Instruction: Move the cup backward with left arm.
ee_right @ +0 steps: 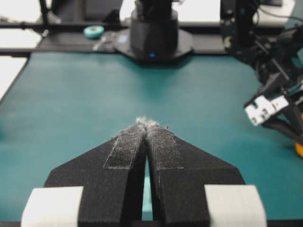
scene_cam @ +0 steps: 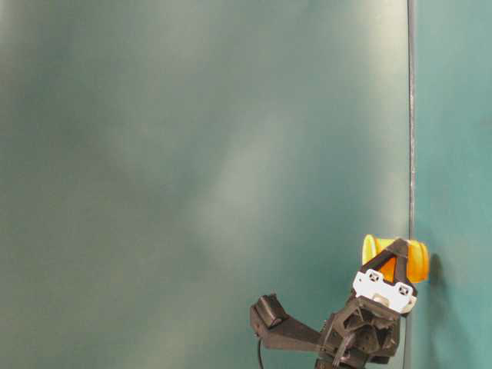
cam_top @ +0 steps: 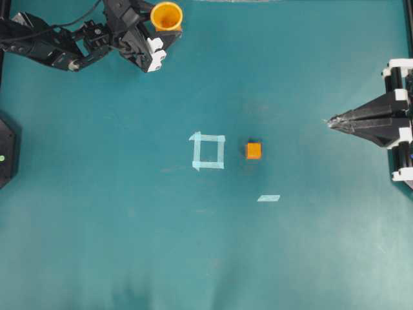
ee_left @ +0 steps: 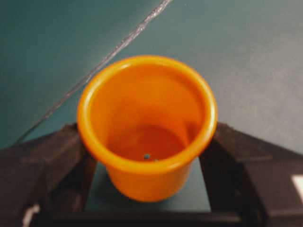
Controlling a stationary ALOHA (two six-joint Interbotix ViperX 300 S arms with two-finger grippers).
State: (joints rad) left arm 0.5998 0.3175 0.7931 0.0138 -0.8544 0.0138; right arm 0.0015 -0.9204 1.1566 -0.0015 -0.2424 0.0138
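The left tool [cam_top: 162, 40] holds the cup [cam_top: 166, 16] between its fingers, at the counter's [cam_top: 193, 245] far edge. Best to spread the fingers gently and back straight off (no sideways drag). The right tool [cam_top: 333, 121] is pinched closed.

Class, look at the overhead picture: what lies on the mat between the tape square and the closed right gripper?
In the overhead view, the small orange cube sits just beside the tape square. From the cube to the right gripper the teal mat is bare.
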